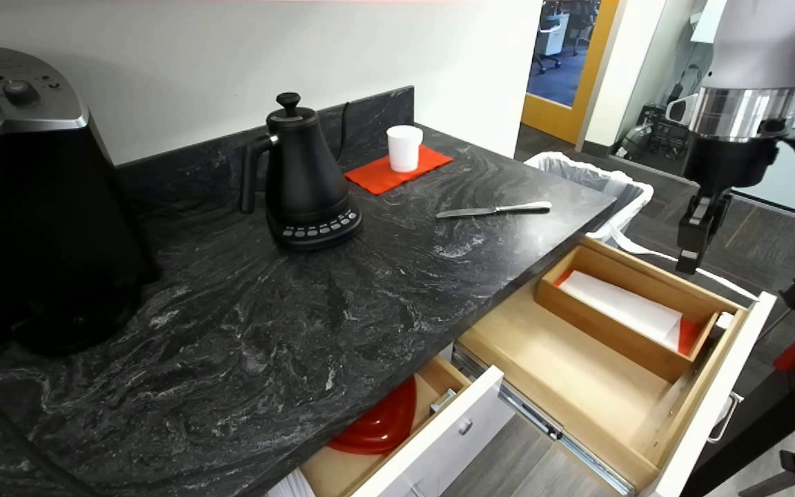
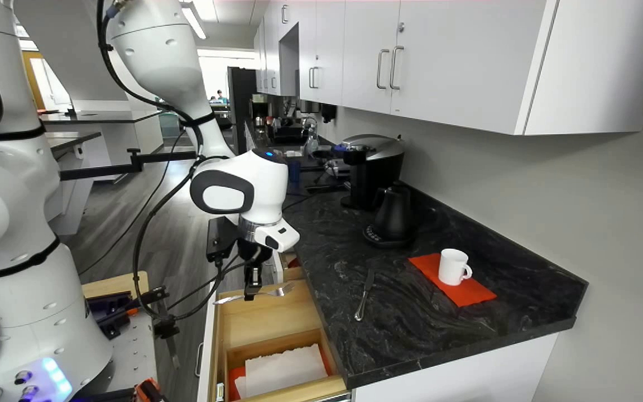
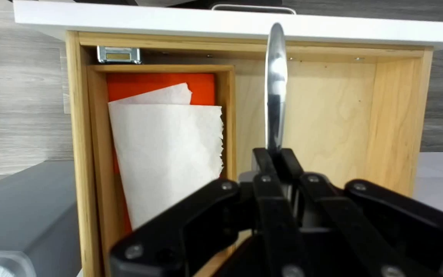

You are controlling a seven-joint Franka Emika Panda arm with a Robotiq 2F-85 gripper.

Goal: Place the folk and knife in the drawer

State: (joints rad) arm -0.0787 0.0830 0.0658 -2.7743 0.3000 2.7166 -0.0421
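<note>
Fork [image 2: 282,291] is pinched in tool [image 3: 275,154]; handle [image 3: 276,80] should be kept off drawer [image 3: 331,115] front. Low, level release is advised.

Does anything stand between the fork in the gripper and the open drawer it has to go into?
Nothing visible stands between the fork, held in the gripper, and the drawer below. One possible snag: in the wrist view the fork overlaps the drawer's white front panel, so a straight descent might catch there.
</note>
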